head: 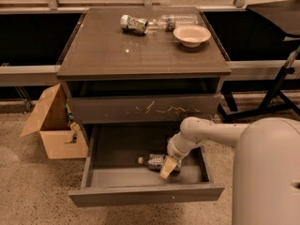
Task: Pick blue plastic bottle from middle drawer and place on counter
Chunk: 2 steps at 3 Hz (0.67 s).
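The blue plastic bottle (151, 161) lies on its side in the pulled-out middle drawer (145, 195), white cap pointing left. My gripper (168, 167) reaches down into the drawer from the right and sits at the bottle's right end. The bottle's right end shows just to the right of the gripper's fingers. The counter (117, 50) is the glossy dark top of the cabinet above.
On the counter's far edge lie a crushed green-and-white can (133, 23), a clear bottle (177, 20) and a beige bowl (191, 35). A scratched drawer front (145, 109) is closed above the open drawer. An open cardboard box (51, 125) stands at the left, a black stand (276, 88) at the right.
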Tool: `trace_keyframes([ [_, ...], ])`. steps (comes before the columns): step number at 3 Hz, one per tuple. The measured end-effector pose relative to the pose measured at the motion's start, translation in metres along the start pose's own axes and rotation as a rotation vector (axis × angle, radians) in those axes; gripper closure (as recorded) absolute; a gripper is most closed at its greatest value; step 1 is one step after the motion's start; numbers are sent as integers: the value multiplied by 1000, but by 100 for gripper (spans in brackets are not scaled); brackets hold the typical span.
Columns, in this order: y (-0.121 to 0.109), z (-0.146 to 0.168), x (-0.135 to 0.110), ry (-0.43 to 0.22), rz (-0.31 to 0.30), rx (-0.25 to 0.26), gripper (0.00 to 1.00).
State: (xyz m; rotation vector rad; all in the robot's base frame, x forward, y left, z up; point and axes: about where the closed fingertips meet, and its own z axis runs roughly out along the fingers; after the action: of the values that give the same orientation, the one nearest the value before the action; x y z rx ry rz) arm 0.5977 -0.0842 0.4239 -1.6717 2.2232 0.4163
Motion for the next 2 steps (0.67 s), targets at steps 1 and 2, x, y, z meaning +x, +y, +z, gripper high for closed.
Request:
trace_keyframes([
  [1, -8, 19, 10, -9, 20, -17, 2],
  [2, -14, 30, 18, -10, 31, -24, 25],
])
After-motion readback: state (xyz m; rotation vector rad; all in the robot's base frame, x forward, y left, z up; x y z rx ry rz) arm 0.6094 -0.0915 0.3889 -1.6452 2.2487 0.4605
